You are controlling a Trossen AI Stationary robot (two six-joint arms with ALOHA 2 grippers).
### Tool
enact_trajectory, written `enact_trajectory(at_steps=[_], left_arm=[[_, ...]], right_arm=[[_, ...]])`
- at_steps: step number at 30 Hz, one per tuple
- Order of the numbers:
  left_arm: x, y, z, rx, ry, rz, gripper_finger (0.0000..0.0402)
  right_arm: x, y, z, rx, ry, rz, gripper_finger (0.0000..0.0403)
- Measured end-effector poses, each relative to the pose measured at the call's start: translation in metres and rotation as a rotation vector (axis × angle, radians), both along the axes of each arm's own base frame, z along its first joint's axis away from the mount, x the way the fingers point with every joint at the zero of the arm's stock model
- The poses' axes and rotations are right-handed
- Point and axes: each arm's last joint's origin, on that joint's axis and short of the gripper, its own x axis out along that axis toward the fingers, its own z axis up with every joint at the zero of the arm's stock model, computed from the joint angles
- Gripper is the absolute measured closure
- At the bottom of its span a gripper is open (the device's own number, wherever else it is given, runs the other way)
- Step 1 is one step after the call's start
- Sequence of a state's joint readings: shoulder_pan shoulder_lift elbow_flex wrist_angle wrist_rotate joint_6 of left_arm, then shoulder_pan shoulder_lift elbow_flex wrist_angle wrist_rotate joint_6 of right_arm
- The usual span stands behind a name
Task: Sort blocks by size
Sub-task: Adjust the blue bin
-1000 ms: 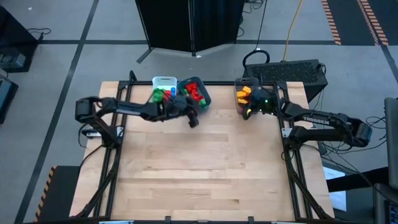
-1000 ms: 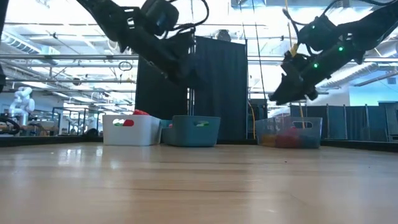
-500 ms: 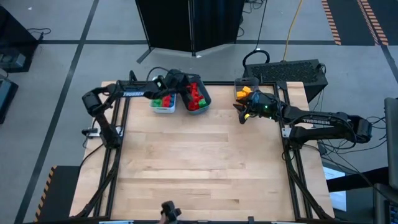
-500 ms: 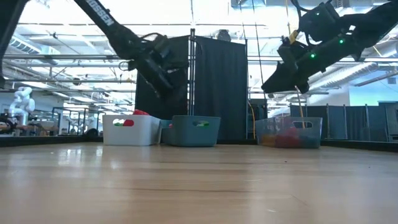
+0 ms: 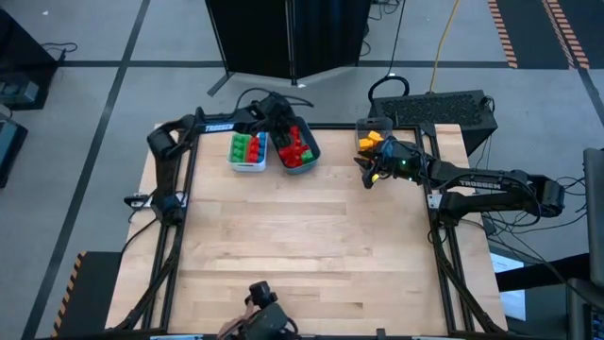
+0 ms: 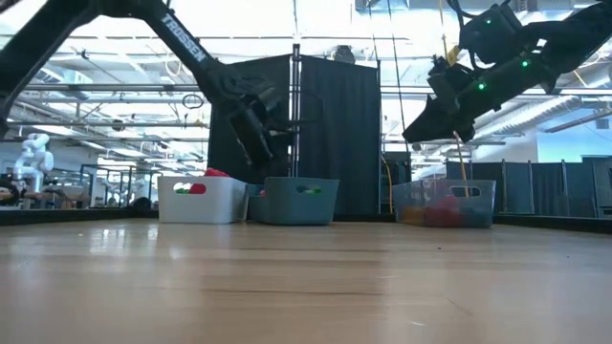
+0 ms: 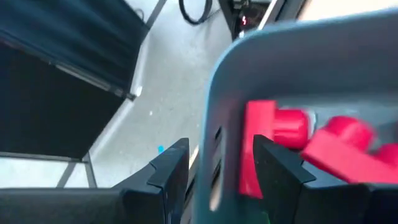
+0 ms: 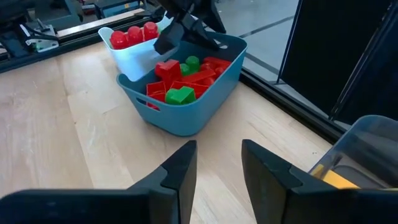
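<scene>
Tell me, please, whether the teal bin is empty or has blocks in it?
It has blocks in it. The teal bin holds red blocks and green blocks piled loosely, seen in the right wrist view.

One camera hangs overhead, looking straight down on the whole counter [image 5: 311, 246] and both arms. Another sits at counter height on the near edge, facing level toward the far bins and the room behind. Each wrist camera rides close: the left almost against the teal bin [image 7: 298, 68], the right looking across the counter at that same teal bin [image 8: 186, 93], which all four views share
</scene>
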State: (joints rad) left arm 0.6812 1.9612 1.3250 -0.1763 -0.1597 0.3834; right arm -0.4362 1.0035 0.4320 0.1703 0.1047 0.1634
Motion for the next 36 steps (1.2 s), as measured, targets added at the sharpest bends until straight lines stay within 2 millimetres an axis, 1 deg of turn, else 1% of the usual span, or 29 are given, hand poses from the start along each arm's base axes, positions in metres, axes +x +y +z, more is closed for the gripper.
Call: enact_trajectory(at_steps=[2, 4, 9, 15, 19, 22, 25, 28, 31, 34, 36], left_arm=[[0.000, 0.004, -0.005, -0.008, 0.013, 0.009, 0.0242], [0.001, 0.008, -0.006, -0.004, 0.008, 0.016, 0.0242], [0.004, 0.011, -0.007, 0.022, 0.002, -0.001, 0.0242], [0.008, 0.014, -0.002, 0.067, -0.050, -0.037, 0.0242], [0.010, 0.015, 0.001, 0.088, -0.089, -0.049, 0.0242], [0.008, 0.013, 0.003, 0.096, -0.050, -0.020, 0.0242], [0.005, 0.007, 0.015, 0.142, 0.009, -0.010, 0.0245], [0.002, 0.004, 0.028, 0.169, 0.015, -0.022, 0.0263], [0.000, 0.004, 0.035, 0.164, -0.012, -0.041, 0.0294], [-0.006, 0.009, 0.035, 0.118, -0.025, -0.055, 0.0322], [-0.007, 0.012, 0.031, 0.090, -0.037, -0.057, 0.0332]], right_arm=[[0.000, 0.000, -0.001, -0.001, 0.008, 0.002, 0.0291], [0.000, 0.000, -0.001, -0.010, 0.017, 0.007, 0.0291], [0.000, 0.000, -0.001, -0.021, 0.024, 0.009, 0.0291], [-0.001, -0.002, -0.001, -0.069, 0.050, -0.040, 0.0291], [-0.001, -0.002, 0.000, -0.086, 0.049, -0.044, 0.0291], [-0.001, -0.002, 0.000, -0.089, 0.052, -0.043, 0.0291], [-0.001, -0.002, 0.000, -0.099, 0.059, -0.037, 0.0291], [-0.001, -0.003, 0.001, -0.107, 0.057, -0.037, 0.0291], [-0.001, -0.003, 0.001, -0.110, 0.052, -0.037, 0.0291], [-0.001, -0.003, 0.002, -0.112, 0.046, -0.038, 0.0291], [-0.001, -0.003, 0.002, -0.113, 0.045, -0.038, 0.0291]])
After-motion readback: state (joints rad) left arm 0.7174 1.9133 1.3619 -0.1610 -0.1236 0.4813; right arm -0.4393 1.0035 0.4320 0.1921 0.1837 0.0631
